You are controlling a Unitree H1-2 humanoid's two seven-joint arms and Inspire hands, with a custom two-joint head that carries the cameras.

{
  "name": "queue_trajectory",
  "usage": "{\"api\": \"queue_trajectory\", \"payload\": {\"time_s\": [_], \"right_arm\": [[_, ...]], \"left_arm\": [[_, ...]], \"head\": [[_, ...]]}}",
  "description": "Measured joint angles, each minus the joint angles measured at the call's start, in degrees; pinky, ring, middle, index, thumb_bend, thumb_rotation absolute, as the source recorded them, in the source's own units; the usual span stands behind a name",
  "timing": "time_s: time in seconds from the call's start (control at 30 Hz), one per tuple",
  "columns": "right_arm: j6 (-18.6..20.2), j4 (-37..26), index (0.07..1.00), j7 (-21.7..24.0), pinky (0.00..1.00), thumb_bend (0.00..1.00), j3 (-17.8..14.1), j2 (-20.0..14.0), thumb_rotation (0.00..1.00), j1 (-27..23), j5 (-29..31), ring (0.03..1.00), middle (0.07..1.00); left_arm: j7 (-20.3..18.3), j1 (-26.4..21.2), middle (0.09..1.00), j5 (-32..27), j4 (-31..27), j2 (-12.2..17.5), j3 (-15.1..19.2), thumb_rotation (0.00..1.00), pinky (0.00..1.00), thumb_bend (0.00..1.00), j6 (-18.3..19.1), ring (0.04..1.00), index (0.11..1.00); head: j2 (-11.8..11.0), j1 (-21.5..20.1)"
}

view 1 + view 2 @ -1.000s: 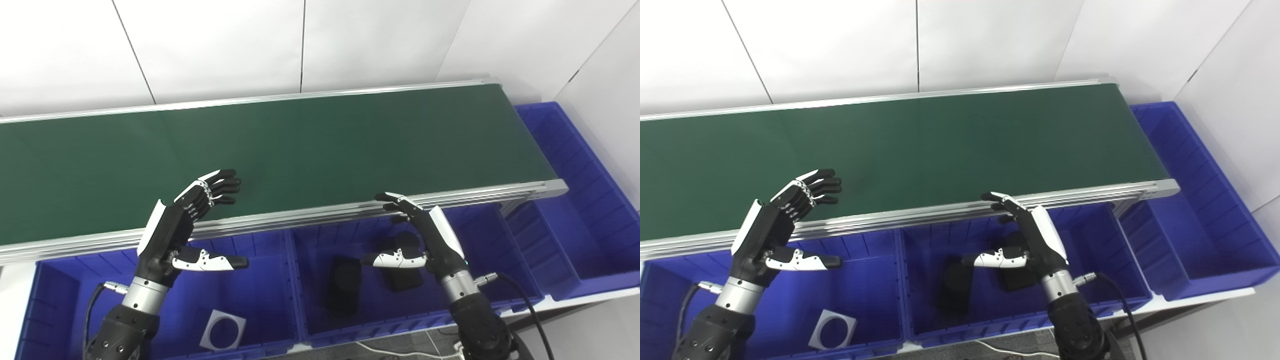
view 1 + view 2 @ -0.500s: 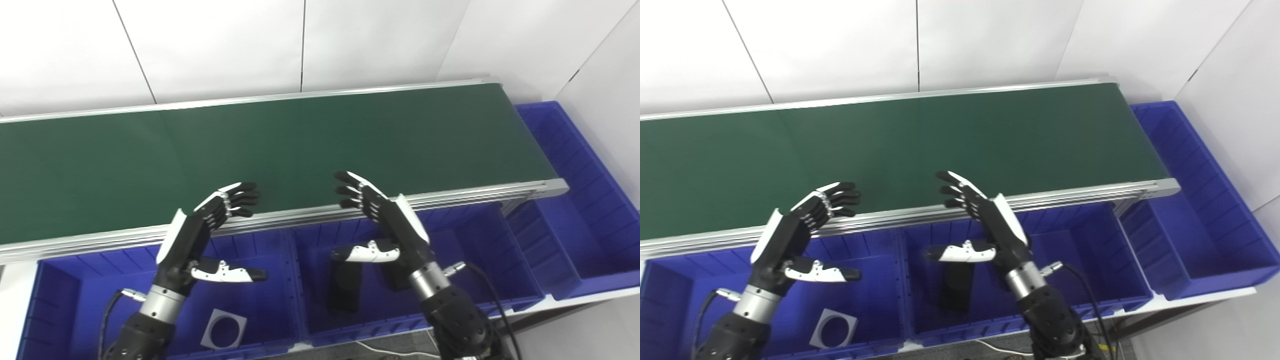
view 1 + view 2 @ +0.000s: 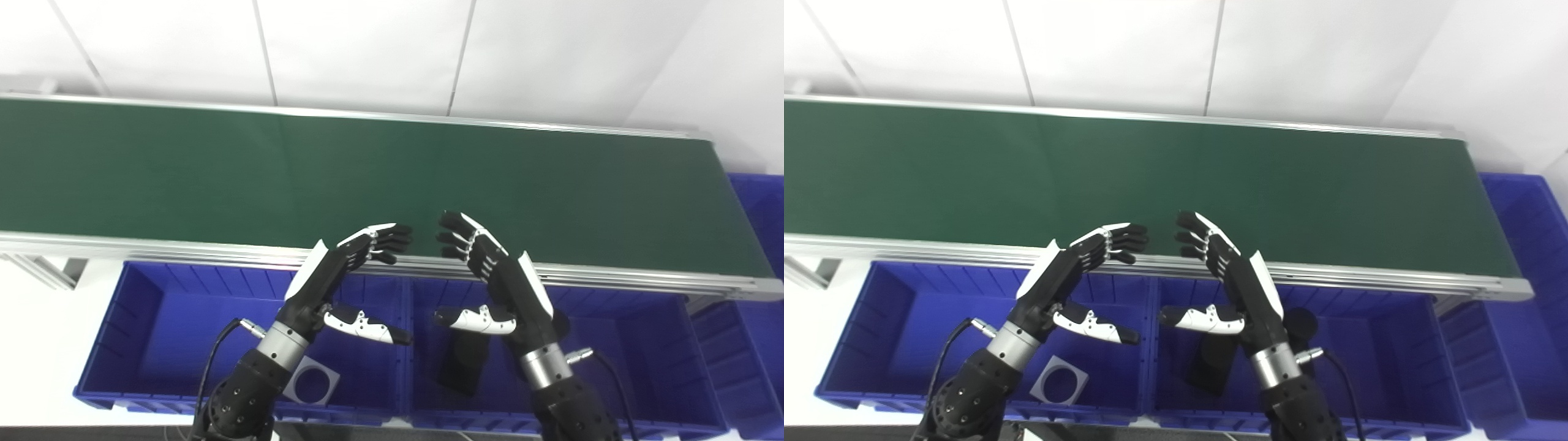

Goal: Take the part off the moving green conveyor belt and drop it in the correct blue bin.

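The green conveyor belt (image 3: 245, 171) runs across the view and carries no part. My left hand (image 3: 334, 282) is open and empty, held above the left blue bin (image 3: 147, 306) at the belt's near rail. My right hand (image 3: 499, 285) is open and empty above the middle blue bin (image 3: 625, 343). The fingertips of both hands nearly meet over the rail. A grey square plate with a round hole (image 3: 312, 386) lies in the left bin. Black parts (image 3: 462, 367) lie in the middle bin, partly hidden by my right hand.
The belt's aluminium near rail (image 3: 153, 248) stands between the bins and the belt. Another blue bin (image 3: 759, 208) sits past the belt's right end. A white wall (image 3: 367, 55) rises behind the belt.
The camera has swung left, so the whole scene shifted right. Both hands have moved toward each other, the right one moving left along the rail above the middle bin.
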Motion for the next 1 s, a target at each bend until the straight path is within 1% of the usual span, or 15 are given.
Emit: {"api": "queue_trajectory", "payload": {"time_s": [0.1,0.33,0.4,0.43,0.47,0.57,0.73,0.83,1.0], "right_arm": [[-1.9,1.2,0.875,0.1,0.78,1.0,-0.1,-0.1,0.41,-0.1,0.0,0.826,0.876],[-3.3,3.2,0.871,0.0,0.77,1.0,-0.1,0.2,0.4,-0.2,-0.4,0.825,0.868],[-3.9,3.8,0.863,-0.1,0.76,1.0,-0.2,0.4,0.38,-0.2,-0.4,0.816,0.859],[-4.8,4.4,0.863,-0.3,0.76,1.0,-0.2,0.5,0.38,-0.2,-0.4,0.816,0.859],[-5.3,4.9,0.855,-0.4,0.75,1.0,-0.4,0.6,0.35,-0.2,-0.5,0.806,0.848],[-6.0,6.6,0.843,-1.2,0.75,0.99,-0.9,1.0,0.32,-0.2,-0.8,0.796,0.838],[-8.0,8.7,0.826,-1.9,0.75,0.97,-1.3,1.3,0.32,-0.2,-2.2,0.792,0.829],[-8.5,9.8,0.823,-2.4,0.75,0.96,-1.7,1.3,0.33,-0.2,-2.5,0.793,0.827],[-10.1,11.1,0.817,-2.5,0.75,0.97,-1.8,1.2,0.32,-0.4,-2.9,0.793,0.829]], "left_arm": [[0.3,0.0,0.782,0.1,0.3,0.0,0.0,0.16,0.7,1.0,0.0,0.762,0.786],[0.4,0.0,0.781,0.0,0.5,0.3,0.2,0.17,0.69,1.0,0.0,0.761,0.789],[0.4,0.0,0.779,-0.1,0.5,0.6,0.2,0.16,0.69,1.0,0.0,0.758,0.787],[0.4,0.0,0.779,-0.2,0.6,0.6,0.3,0.16,0.69,1.0,-0.1,0.758,0.787],[0.4,0.0,0.781,-0.2,0.8,0.7,0.3,0.16,0.69,1.0,-0.1,0.76,0.787],[0.4,0.0,0.782,-0.4,1.4,0.9,0.4,0.17,0.69,1.0,-0.2,0.761,0.787],[0.4,0.0,0.785,-0.4,1.5,1.6,0.5,0.17,0.69,1.0,-0.3,0.756,0.794],[0.4,0.0,0.785,-0.8,1.6,2.0,0.5,0.17,0.69,1.0,-0.9,0.756,0.792],[0.4,0.0,0.79,-1.6,1.7,2.1,0.6,0.16,0.69,1.0,-1.5,0.756,0.799]], "head": [[-0.1,-0.3],[-0.2,-1.7],[-0.4,-2.1],[-0.4,-2.1],[-0.4,-2.2],[-0.6,-2.8],[-0.8,-3.5],[-1.1,-4.5],[-1.2,-5.0]]}}
